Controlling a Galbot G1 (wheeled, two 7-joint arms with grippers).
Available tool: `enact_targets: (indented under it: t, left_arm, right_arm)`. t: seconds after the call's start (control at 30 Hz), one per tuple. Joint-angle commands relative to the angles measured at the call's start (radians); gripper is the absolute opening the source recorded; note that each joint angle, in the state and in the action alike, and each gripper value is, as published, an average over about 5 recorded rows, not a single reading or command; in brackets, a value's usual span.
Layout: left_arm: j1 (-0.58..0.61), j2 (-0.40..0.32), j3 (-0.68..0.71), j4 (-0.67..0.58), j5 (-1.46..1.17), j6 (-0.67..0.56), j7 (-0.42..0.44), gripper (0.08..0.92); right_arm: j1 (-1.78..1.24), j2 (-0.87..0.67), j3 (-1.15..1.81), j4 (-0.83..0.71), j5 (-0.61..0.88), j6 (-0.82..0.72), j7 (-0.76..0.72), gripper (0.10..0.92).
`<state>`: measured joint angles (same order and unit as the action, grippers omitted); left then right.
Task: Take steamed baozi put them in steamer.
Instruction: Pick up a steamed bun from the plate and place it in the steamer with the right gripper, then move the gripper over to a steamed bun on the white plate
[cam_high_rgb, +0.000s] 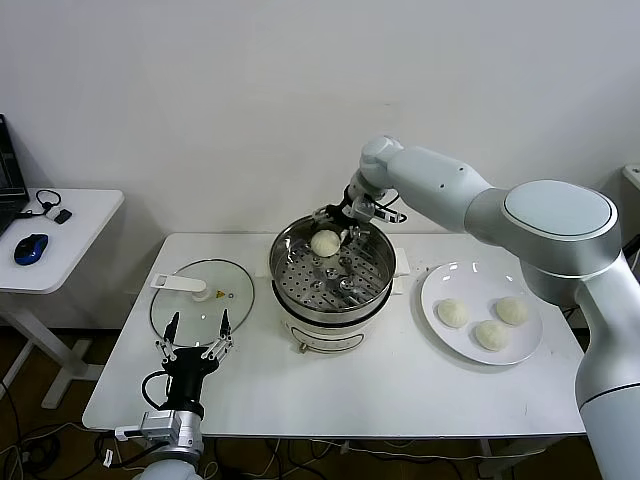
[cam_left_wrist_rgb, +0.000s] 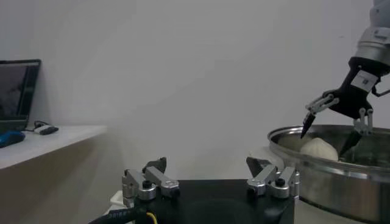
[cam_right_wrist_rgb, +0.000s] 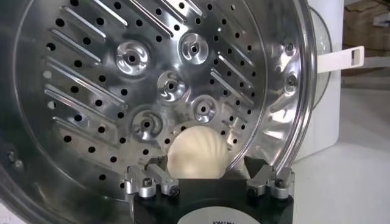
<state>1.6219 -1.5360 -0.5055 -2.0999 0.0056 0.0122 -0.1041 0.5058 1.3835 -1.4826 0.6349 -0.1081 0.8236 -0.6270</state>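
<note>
From the head we see a white worktop (cam_high_rgb: 400, 380) against a plain wall; our right gripper (cam_high_rgb: 336, 228), fingers spread, hangs around a bao (cam_high_rgb: 326, 242) over the steamer's (cam_high_rgb: 290, 255) far rim. Three baozi (cam_high_rgb: 491, 334) lie on the plate (cam_high_rgb: 430, 290). Left wrist: left gripper (cam_left_wrist_rgb: 210, 176) parked, fingers apart. Right wrist: bao's pleats face us above the perforated tray (cam_right_wrist_rgb: 152, 79)

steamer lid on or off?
Off. The glass lid lies flat on the table, left of the open steamer, whose perforated tray is exposed.
</note>
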Motion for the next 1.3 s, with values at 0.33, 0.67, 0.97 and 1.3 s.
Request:
enact_targets:
  t: [0.33,0.67,0.97,1.3]
  left_arm:
    - [0.004,0.010,-0.005,-0.019,-0.002,0.011,0.004,0.823]
    - [0.008,0.019,-0.005,-0.026,-0.011,0.010,0.004,0.823]
    - [0.006,0.026,-0.004,-0.031,-0.022,0.012,0.006,0.823]
    - [0.001,0.035,-0.001,-0.023,-0.030,0.012,0.008,0.823]
  right_arm:
    - [0.354,-0.143,-0.398,0.429,0.601,-0.019,-0.131,0.823]
    - [0.605,-0.206,-0.626,0.671,0.882,-0.398,-0.171,0.823]
    - [0.750,-0.263,-0.765,0.839,0.938,-0.686,-0.234,0.823]
    - [0.776,-0.329,-0.807,0.916,1.007,-0.930,-0.258,0.823]
